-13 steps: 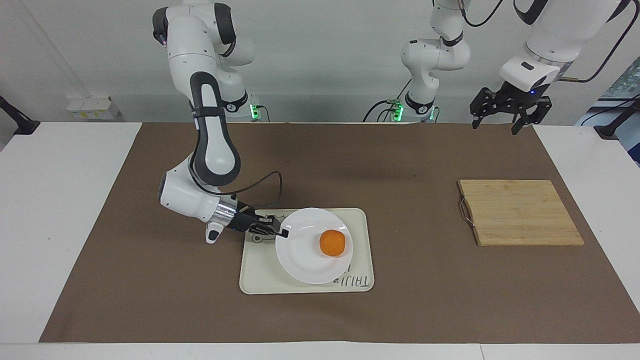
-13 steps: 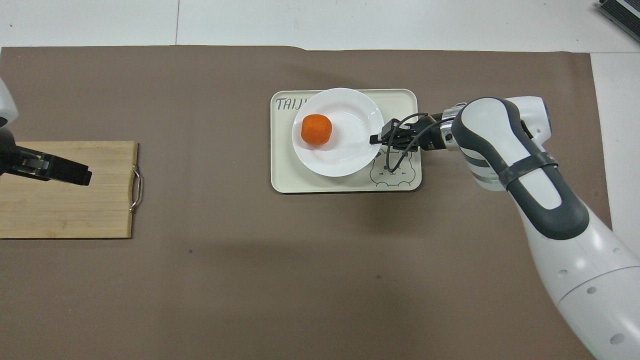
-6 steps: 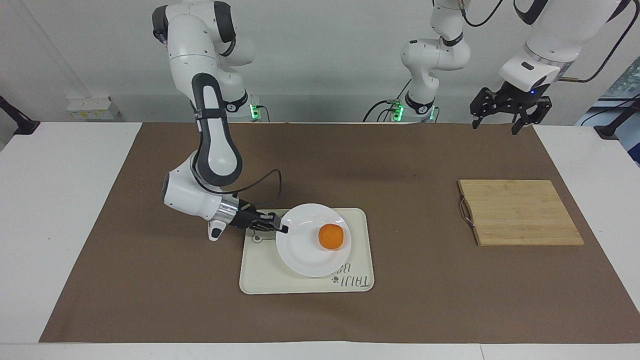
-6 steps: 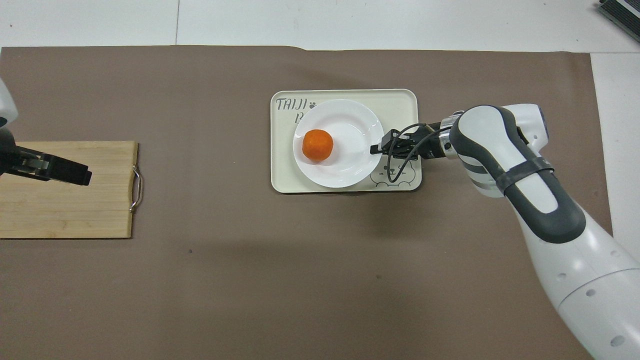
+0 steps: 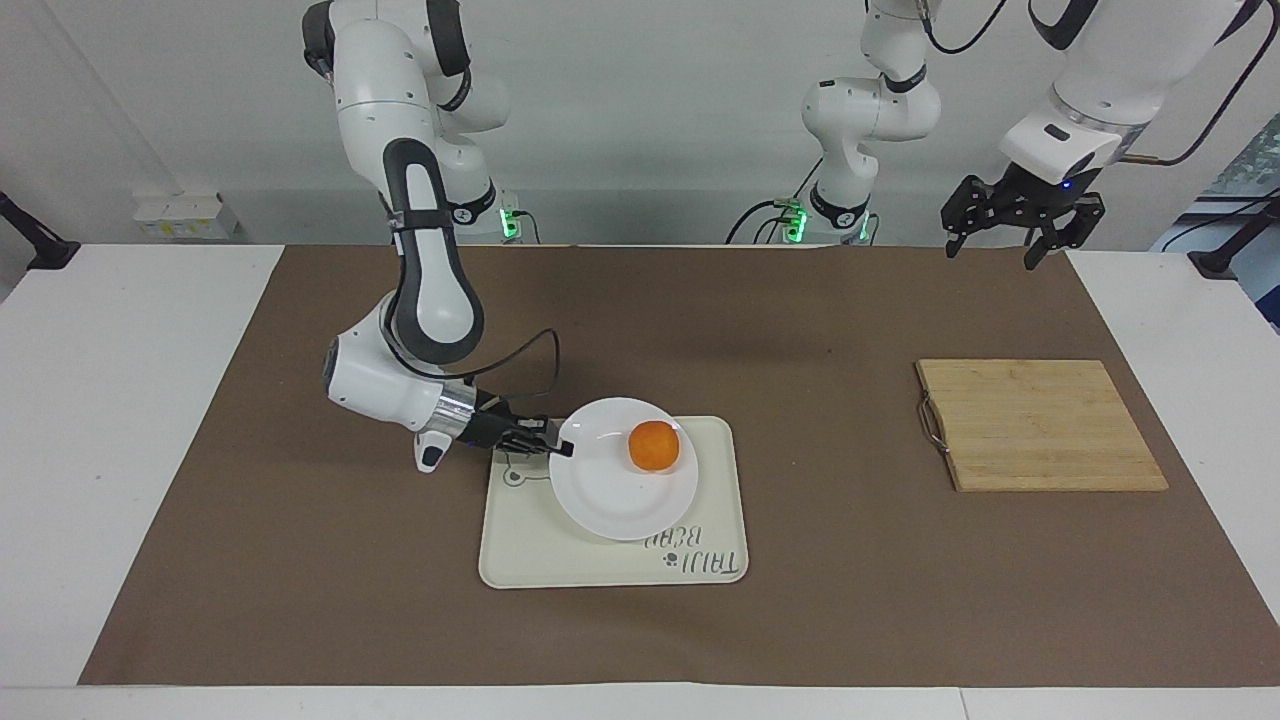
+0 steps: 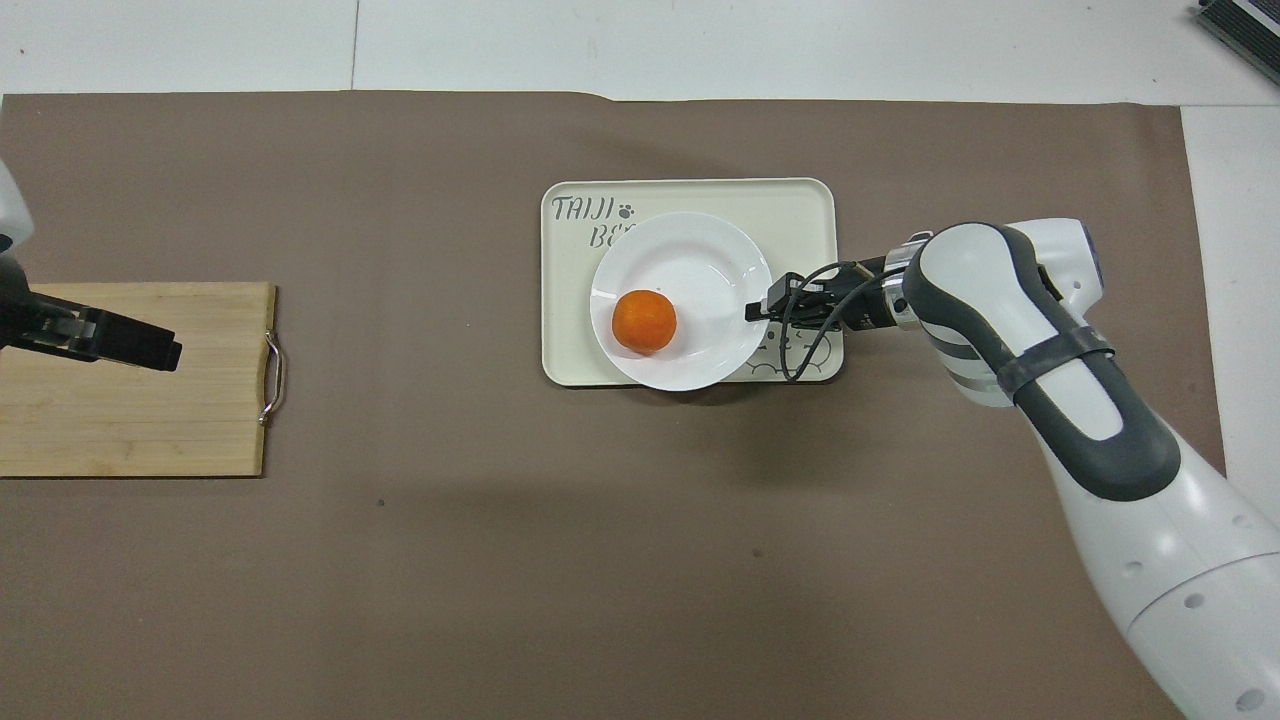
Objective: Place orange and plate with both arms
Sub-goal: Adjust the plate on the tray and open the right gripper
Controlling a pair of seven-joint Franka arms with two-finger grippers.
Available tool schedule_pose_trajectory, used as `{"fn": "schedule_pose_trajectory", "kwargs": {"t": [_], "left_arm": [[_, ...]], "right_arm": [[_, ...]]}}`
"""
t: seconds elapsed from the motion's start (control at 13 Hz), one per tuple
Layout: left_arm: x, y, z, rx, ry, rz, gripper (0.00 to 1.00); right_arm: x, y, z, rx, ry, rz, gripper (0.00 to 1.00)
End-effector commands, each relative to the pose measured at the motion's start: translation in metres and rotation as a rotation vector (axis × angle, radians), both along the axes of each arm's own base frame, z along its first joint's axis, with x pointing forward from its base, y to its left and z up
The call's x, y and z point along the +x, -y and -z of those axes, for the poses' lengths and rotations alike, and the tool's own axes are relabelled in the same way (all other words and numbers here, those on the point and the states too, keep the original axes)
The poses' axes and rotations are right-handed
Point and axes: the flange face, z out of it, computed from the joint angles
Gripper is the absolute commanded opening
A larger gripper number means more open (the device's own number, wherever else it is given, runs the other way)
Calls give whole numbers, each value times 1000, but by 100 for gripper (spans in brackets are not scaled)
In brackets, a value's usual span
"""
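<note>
The right gripper (image 5: 562,449) is clamped on the plate (image 5: 615,495) rim at the right arm's end; the orange (image 5: 654,446) rides above the tray (image 5: 520,545). The left gripper (image 5: 1005,226), fingers apart, waits over the worktop (image 5: 700,310).

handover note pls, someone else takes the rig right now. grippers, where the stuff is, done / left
Right gripper: shut on the rim of the plate, at its right-arm end, over the tray.
Left gripper: open, empty, waiting high above the table near the cutting board.
Orange: sitting on the plate.
Done: orange on plate, plate gripped.
Left: set the plate down at its spot, release, retract. Whether the plate is lifted off the tray is unclear.
</note>
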Motion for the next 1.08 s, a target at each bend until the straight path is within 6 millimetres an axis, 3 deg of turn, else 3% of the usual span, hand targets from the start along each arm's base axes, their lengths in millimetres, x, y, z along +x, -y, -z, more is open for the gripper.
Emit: {"fn": "schedule_pose_trajectory", "kwargs": {"t": [0.0, 0.62, 0.69, 0.77, 0.85, 1.0], "left_arm": [[-6, -4, -1, 2, 2, -11, 100], [-5, -5, -1, 1, 10, -25, 100], [-5, -5, -1, 1, 10, -25, 100], [-4, -5, -1, 1, 11, -25, 100], [-5, -5, -1, 1, 10, -22, 100], [-5, -5, 0, 1, 7, -20, 100]], "right_arm": [[2, 10, -6, -27, 26, -7, 0], [12, 1, -13, -34, 41, 14, 0], [12, 1, -13, -36, 40, 16, 21], [12, 1, -14, -36, 40, 17, 69], [13, 2, -14, -40, 44, 20, 96], [15, 3, -13, -62, 54, 11, 100]]}}
